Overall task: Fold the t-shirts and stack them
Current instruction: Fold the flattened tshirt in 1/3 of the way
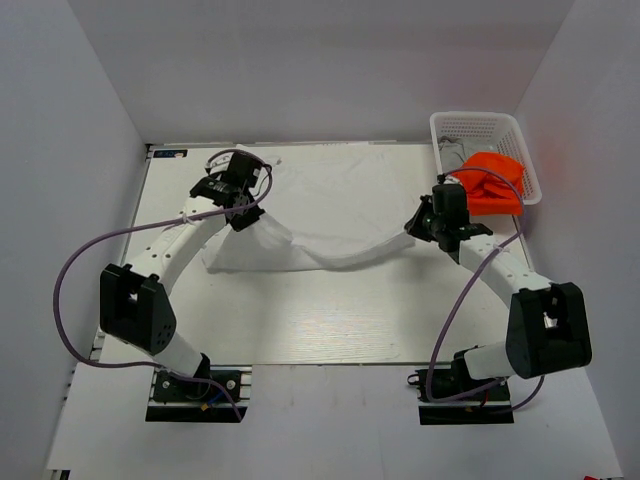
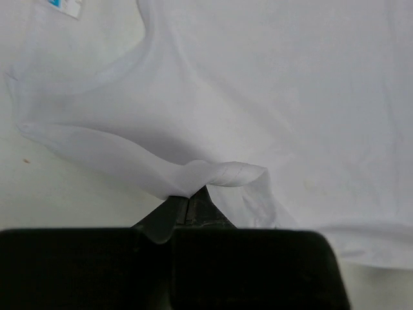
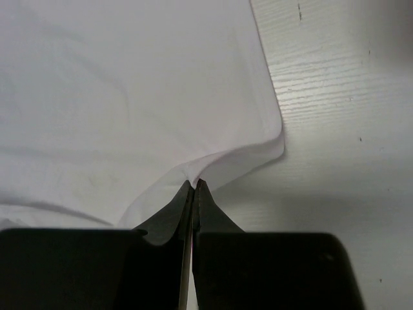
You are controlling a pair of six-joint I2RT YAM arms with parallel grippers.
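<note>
The white t-shirt (image 1: 330,195) lies spread across the far half of the table, its near edge lifted and sagging between the two arms. My left gripper (image 1: 243,212) is shut on the shirt's left near edge; the left wrist view shows the cloth (image 2: 213,116) pinched at my left gripper (image 2: 188,197). My right gripper (image 1: 420,222) is shut on the right near edge; the right wrist view shows the cloth (image 3: 129,97) pinched at my right gripper (image 3: 195,186). The orange t-shirt (image 1: 492,180) lies bunched in the basket. A bit of grey cloth (image 1: 448,152) shows behind it.
The white lattice basket (image 1: 480,125) stands at the table's far right corner. The bare white table (image 1: 330,320) runs from the shirt to the near edge. White walls close in the left, right and far sides.
</note>
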